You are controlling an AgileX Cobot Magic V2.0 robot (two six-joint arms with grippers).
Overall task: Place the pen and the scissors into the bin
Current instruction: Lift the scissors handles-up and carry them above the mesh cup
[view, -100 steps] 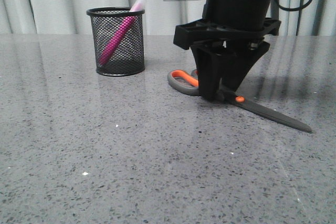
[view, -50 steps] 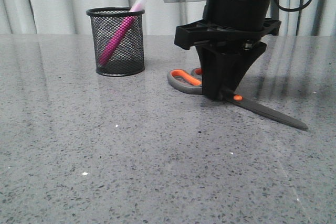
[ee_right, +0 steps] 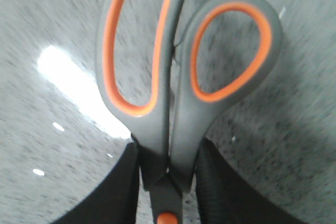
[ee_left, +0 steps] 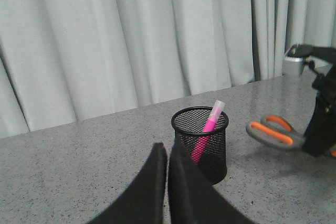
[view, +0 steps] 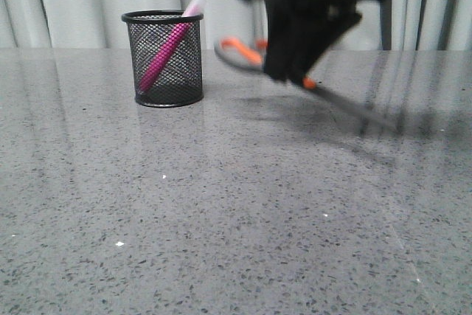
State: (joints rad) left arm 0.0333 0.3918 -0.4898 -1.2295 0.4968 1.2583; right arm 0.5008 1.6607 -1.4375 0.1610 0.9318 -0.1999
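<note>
The black wire-mesh bin (view: 163,58) stands upright at the back left of the table, with the pink pen (view: 168,48) leaning inside it, whitish cap up. My right gripper (view: 289,77) is shut on the scissors (view: 240,53) near their orange pivot and holds them in the air right of the bin, handles toward the bin, blades (view: 354,107) slanting down to the right. In the right wrist view the scissors (ee_right: 173,103) sit between the fingers (ee_right: 220,182). My left gripper (ee_left: 167,156) is shut and empty, in front of the bin (ee_left: 200,142); the pen (ee_left: 208,129) and scissors (ee_left: 273,132) show there.
The grey speckled table (view: 221,219) runs to pale curtains (view: 74,5) at the back. The scissors' shadow (view: 383,134) falls on the table at the right.
My right gripper has lifted the scissors off the table and moved them up and left toward the bin. The bin and pen have not moved.
</note>
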